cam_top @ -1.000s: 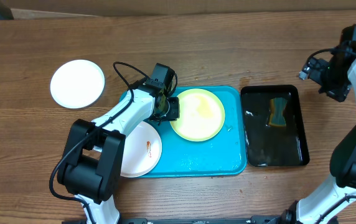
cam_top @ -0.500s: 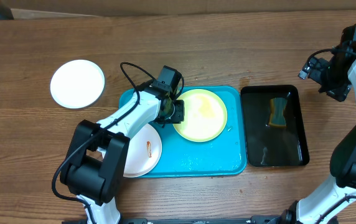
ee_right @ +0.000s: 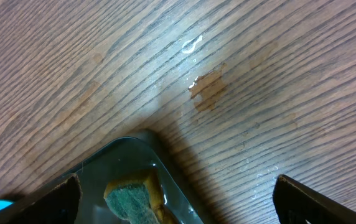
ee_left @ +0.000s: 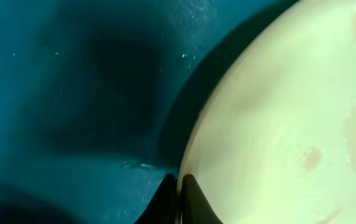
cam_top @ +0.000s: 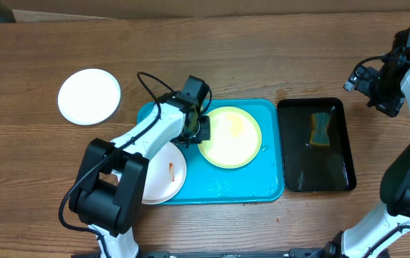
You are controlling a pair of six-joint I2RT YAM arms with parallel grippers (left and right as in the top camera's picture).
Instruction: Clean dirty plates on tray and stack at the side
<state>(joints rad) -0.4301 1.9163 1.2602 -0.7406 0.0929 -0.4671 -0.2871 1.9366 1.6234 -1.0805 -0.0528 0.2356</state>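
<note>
Table point(cam_top: 262, 57): brown wood, seen from above.
Tray point(cam_top: 248, 183): blue, central; white plate point(cam_top: 163, 175) at its 8 o'clock.
Left gripper point(cam_top: 199, 130): clamped on yellow-green plate point(cam_top: 230, 136), 9 o'clock rim.
Right gripper point(ee_right: 177, 186): spread wide.

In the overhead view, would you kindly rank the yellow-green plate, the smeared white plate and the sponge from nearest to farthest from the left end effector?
1. The yellow-green plate, on the blue tray, its rim pinched by the left end effector.
2. The smeared white plate, at the tray's lower-left corner.
3. The sponge, in the black tray, far right.
</note>
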